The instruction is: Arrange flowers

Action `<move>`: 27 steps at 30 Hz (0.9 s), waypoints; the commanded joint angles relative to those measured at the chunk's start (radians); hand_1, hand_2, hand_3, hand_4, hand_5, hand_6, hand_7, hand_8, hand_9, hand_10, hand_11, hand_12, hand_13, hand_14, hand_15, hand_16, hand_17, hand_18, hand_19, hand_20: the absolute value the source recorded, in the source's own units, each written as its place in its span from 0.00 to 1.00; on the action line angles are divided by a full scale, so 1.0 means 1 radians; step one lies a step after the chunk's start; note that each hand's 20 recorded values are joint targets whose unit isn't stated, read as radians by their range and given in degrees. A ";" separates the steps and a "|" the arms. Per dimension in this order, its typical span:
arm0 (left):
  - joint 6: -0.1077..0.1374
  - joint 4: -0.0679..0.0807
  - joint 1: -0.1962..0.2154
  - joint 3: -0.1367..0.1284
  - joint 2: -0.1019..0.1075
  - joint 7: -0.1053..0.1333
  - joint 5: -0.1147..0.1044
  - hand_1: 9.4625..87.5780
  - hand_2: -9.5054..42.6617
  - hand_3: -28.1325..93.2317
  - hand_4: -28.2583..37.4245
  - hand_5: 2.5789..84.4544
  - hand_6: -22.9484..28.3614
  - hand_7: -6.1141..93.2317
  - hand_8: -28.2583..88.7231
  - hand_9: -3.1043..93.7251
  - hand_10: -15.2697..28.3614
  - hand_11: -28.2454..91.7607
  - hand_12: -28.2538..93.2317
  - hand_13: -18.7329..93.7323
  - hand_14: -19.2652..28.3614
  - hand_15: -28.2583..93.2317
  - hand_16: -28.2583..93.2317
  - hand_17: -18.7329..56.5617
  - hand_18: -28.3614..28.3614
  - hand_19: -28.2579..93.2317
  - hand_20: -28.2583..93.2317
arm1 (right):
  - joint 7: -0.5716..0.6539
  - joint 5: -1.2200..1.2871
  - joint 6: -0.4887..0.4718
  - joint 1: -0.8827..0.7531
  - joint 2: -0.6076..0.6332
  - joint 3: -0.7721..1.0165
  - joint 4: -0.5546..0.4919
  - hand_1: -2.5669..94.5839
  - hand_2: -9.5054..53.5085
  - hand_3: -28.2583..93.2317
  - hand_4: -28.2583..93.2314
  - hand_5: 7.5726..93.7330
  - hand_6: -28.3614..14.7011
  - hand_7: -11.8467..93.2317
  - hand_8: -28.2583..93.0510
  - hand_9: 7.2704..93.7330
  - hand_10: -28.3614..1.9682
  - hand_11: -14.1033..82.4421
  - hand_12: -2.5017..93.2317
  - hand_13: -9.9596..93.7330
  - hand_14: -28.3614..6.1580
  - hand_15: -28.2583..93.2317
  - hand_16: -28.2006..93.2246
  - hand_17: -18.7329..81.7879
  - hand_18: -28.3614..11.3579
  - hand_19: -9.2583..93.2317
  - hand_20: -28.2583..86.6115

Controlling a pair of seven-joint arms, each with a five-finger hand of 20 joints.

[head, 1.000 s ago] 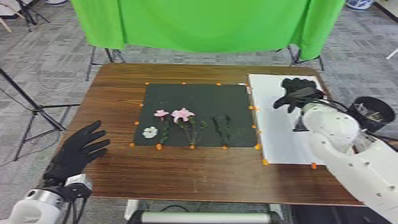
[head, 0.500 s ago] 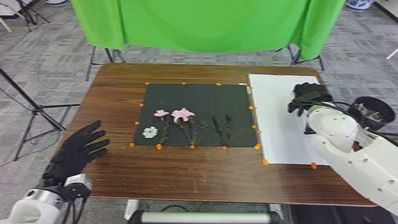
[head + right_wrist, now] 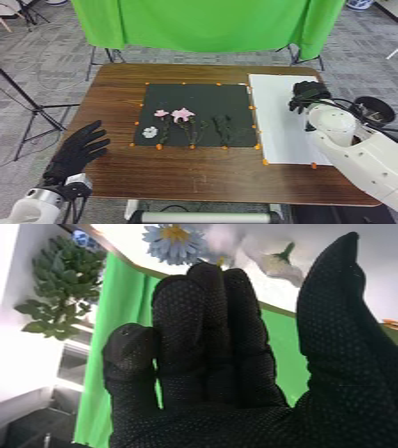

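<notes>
1. The right hand (image 3: 308, 94), fingers partly curled, is over the white sheet (image 3: 282, 142); a blue flower (image 3: 176, 234) shows beyond its fingertips. The open left hand (image 3: 75, 156) is left of the black mat (image 3: 182, 94).
2. The blue flower has narrow petals, yellow centre.
3. On the mat: two pink flowers (image 3: 182, 114), one white flower (image 3: 150, 132).
</notes>
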 commanded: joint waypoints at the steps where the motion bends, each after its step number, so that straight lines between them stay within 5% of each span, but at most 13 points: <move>1: -0.003 0.009 0.010 0.010 -0.005 -0.013 0.001 0.22 0.20 0.81 0.06 0.30 0.51 0.27 0.15 0.29 0.64 0.41 0.36 0.35 0.76 0.49 0.23 0.12 0.91 0.60 0.29 | -0.064 -0.058 -0.025 0.015 -0.025 0.031 0.049 0.35 0.00 0.95 0.00 0.54 0.67 0.50 0.09 0.65 0.61 0.53 0.28 0.71 0.65 0.80 0.46 0.51 0.22 0.96 0.68; 3: -0.003 0.009 0.009 0.011 -0.004 -0.014 0.001 0.22 0.20 0.81 0.06 0.30 0.51 0.27 0.15 0.29 0.64 0.41 0.36 0.35 0.76 0.49 0.23 0.12 0.91 0.60 0.29 | 0.043 0.000 0.013 0.051 0.003 -0.101 -0.009 0.36 0.00 0.95 0.00 0.55 0.68 0.50 0.09 0.69 0.63 0.52 0.29 0.72 0.66 0.80 0.46 0.51 0.22 0.96 0.67; 11: 0.002 0.006 0.013 0.009 -0.003 -0.011 -0.002 0.21 0.20 0.81 0.06 0.30 0.51 0.27 0.15 0.29 0.64 0.41 0.36 0.35 0.76 0.49 0.23 0.12 0.91 0.60 0.29 | 0.019 -0.012 0.082 0.058 -0.002 -0.118 0.014 0.47 0.00 0.89 0.00 0.64 0.73 0.55 0.22 0.85 0.79 0.33 0.49 0.78 0.69 0.80 0.48 0.55 0.23 0.99 0.66; 20: 0.002 0.005 0.020 0.002 0.000 -0.006 -0.004 0.22 0.21 0.81 0.06 0.30 0.51 0.27 0.15 0.29 0.64 0.41 0.36 0.35 0.76 0.49 0.23 0.12 0.91 0.60 0.29 | 0.023 -0.021 0.131 0.031 0.007 -0.088 -0.025 0.51 0.00 0.91 0.00 0.74 0.76 0.56 0.23 0.94 0.80 0.32 0.53 0.83 0.69 0.81 0.49 0.58 0.22 1.00 0.67; 27: 0.003 0.003 0.018 0.002 -0.004 -0.009 -0.001 0.22 0.20 0.81 0.06 0.30 0.51 0.27 0.15 0.29 0.64 0.41 0.36 0.35 0.76 0.49 0.23 0.12 0.91 0.60 0.29 | -0.031 -0.038 0.171 0.004 -0.014 -0.034 -0.153 0.51 0.00 0.92 0.00 0.75 0.76 0.56 0.23 0.95 0.80 0.32 0.54 0.83 0.69 0.81 0.49 0.58 0.22 1.00 0.68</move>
